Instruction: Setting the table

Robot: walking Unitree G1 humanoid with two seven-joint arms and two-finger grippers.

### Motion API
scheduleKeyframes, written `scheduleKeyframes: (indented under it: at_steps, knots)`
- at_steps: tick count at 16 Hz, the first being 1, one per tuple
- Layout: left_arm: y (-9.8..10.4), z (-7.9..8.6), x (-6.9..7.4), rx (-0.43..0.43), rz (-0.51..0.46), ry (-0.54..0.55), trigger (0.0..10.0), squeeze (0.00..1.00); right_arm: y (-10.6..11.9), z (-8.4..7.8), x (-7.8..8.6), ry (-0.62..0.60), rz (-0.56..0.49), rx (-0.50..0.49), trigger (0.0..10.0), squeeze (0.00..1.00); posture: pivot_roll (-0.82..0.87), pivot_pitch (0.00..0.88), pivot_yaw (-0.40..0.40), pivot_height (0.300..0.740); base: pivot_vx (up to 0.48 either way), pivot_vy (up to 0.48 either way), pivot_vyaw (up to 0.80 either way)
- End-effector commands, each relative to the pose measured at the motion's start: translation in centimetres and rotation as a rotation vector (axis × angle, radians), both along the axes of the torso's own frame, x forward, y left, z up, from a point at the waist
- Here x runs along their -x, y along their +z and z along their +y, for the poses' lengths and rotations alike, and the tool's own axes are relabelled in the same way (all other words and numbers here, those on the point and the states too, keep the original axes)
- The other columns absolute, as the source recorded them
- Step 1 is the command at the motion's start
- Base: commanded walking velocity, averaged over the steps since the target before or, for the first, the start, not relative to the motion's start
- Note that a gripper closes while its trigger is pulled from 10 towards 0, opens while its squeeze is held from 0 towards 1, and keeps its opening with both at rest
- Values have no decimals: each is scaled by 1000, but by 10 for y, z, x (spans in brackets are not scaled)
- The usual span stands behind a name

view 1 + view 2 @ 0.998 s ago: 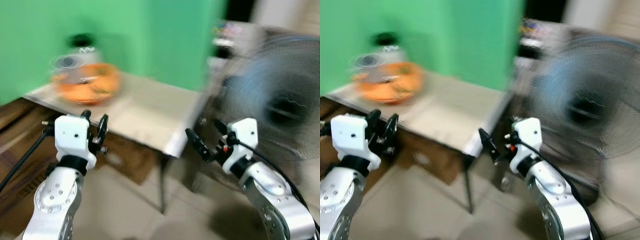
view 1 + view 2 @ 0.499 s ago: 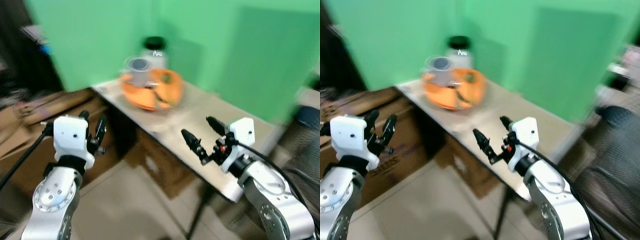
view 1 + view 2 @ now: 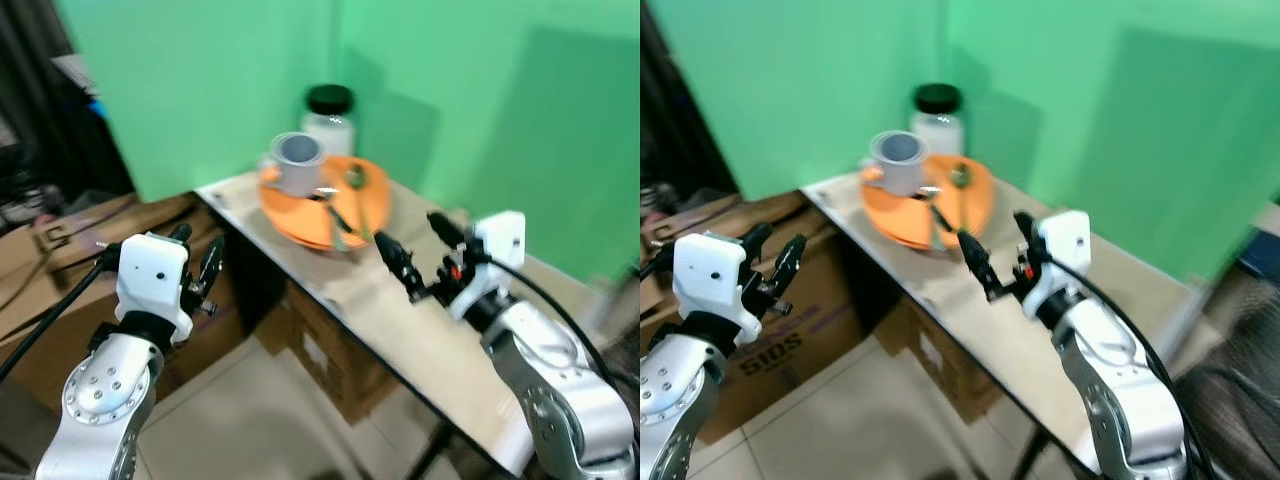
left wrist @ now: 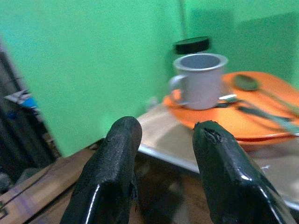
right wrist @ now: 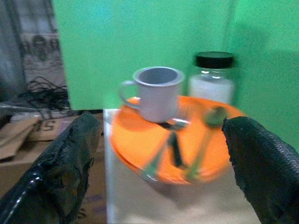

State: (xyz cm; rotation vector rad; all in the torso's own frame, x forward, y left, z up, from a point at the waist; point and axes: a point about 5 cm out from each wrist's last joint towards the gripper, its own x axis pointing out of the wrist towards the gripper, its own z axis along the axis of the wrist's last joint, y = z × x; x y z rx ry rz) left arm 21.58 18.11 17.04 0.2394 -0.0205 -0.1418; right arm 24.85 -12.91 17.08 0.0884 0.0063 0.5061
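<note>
Green wall behind pale surface point(image 3: 400, 320). Right pincer point(image 3: 418, 255) spread wide, plate point(image 3: 325, 203) just ahead. Left pincer point(image 3: 196, 262) apart. Could knock mug point(image 3: 297, 163) over.

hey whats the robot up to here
The robot stands at a table holding a stacked set: an orange plate with a grey mug and cutlery on it, and a black-lidded jar behind. Nothing is grasped. The right gripper is open near the plate; the left gripper is open, beside the table.
</note>
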Motion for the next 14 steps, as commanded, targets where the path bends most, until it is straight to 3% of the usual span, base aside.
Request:
scheduleKeyframes:
  at_steps: [1,5,9,11,12,13,14]
  knots:
    - [4,0,-1,-1,-14,-11,10000,0,2,3,-1,7,5,5,10000,0,60,0,0,740,337,0,0]
    - [4,-2,-1,-12,-10,-39,10000,0,1,4,-5,7,67,14,10000,0,59,0,5,740,329,0,0]
    - [2,-4,-2,-34,18,-107,10000,0,6,12,-13,63,102,31,10000,0,53,0,10,740,0,0,0]
    - [1,-5,-2,-43,45,-162,10000,0,7,20,-26,58,140,64,10000,0,52,0,12,740,0,0,0]
    - [-3,-6,0,-41,79,-210,10000,0,3,21,-36,23,213,81,10000,0,54,0,9,740,0,0,0]
    - [-5,-8,1,-33,103,-247,10000,0,0,22,-42,7,260,97,10000,651,54,0,9,740,0,0,0]
    - [-6,-8,2,-35,115,-269,10000,0,0,24,-45,4,273,101,10000,1000,55,0,7,740,0,0,0]
